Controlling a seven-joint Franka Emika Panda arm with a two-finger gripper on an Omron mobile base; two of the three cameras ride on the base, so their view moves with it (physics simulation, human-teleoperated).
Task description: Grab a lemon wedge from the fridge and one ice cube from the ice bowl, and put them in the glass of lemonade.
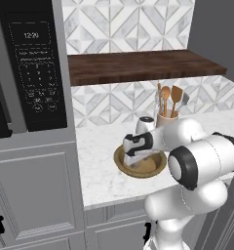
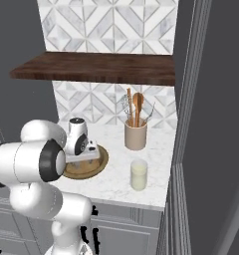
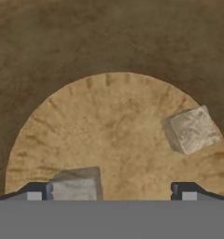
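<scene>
Tool [image 1: 138,162] down inside the ice bowl [image 1: 120,165] on the table [image 1: 100,161], fingertips spread wide above the bowl floor, with one ice cube [image 3: 76,184] just inside the left fingertip [image 3: 37,191] in the hand view and a second cube [image 3: 192,129] ahead, nearer the right fingertip. Beyond the tool toward the wall, the cup of utensils [image 2: 135,133]; to the tool's right on the table, near the front edge, the glass of lemonade [image 2: 139,174]. Above, a shelf [image 2: 96,67]; left of the tool, past the table's end, the microwave [image 1: 33,63] over a cabinet [image 1: 33,195].

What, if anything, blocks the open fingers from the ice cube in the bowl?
Nothing visible does. The gripper hangs open inside the ice bowl; one ice cube lies by a finger tip, another off to the side.
</scene>
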